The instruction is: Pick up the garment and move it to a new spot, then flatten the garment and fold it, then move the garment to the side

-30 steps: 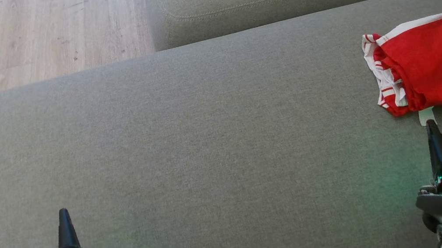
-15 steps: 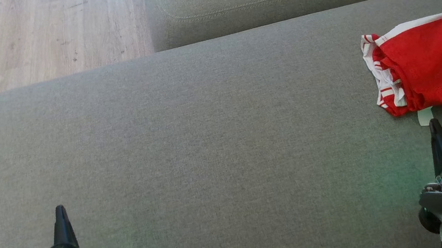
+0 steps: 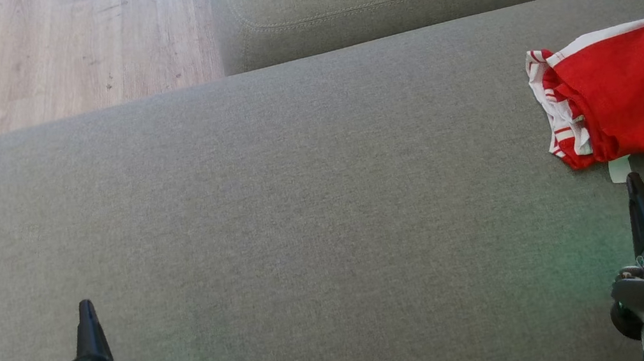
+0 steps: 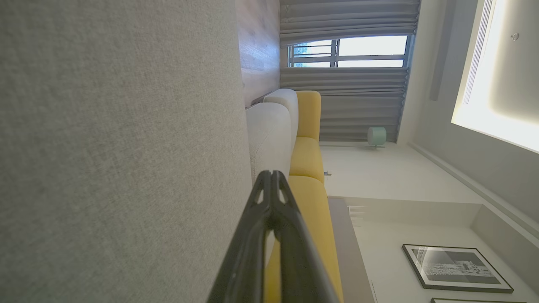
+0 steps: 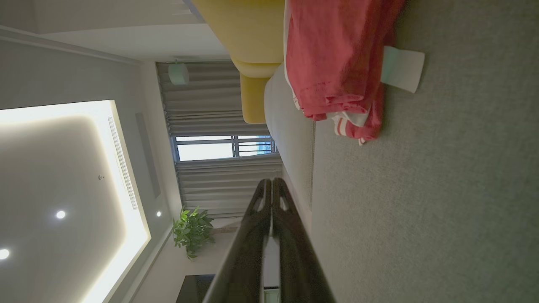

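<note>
The red garment (image 3: 631, 93) runs off the head view's right edge.

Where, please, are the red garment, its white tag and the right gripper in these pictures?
red garment (image 3: 637, 92): head view, middle of its red cloth.
white tag (image 3: 618, 167): head view, centre of the tag.
right gripper (image 3: 633, 179): head view, tip of its shut fingers.

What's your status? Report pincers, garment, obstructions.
Left pincer shut, empty. Right pincer shut, empty, just short of the red garment. Garment folded at cushion right end. Only its white label lies between.
</note>
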Robot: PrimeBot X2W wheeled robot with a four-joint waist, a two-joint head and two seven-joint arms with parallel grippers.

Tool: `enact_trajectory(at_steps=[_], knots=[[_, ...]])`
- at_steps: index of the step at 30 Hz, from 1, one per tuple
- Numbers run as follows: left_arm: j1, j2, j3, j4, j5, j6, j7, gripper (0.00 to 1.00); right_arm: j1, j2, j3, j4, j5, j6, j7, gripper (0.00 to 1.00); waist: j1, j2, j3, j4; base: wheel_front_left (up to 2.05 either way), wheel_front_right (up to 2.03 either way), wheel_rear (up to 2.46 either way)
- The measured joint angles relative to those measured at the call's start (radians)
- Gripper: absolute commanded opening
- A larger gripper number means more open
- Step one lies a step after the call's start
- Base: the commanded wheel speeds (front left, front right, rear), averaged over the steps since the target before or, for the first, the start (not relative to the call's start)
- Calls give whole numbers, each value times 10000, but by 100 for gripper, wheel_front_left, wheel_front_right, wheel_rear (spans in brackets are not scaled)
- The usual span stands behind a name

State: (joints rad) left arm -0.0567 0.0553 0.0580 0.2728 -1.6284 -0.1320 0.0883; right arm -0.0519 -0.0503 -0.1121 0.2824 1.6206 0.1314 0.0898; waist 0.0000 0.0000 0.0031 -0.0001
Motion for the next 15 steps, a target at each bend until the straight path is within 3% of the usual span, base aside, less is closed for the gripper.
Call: enact_trajectory(at_steps=[15], knots=[[0, -17, 33, 0, 2, 0, 44, 0, -2, 4, -46, 0, 0, 0, 79, 0, 0, 0, 0, 0, 0, 0, 0]])
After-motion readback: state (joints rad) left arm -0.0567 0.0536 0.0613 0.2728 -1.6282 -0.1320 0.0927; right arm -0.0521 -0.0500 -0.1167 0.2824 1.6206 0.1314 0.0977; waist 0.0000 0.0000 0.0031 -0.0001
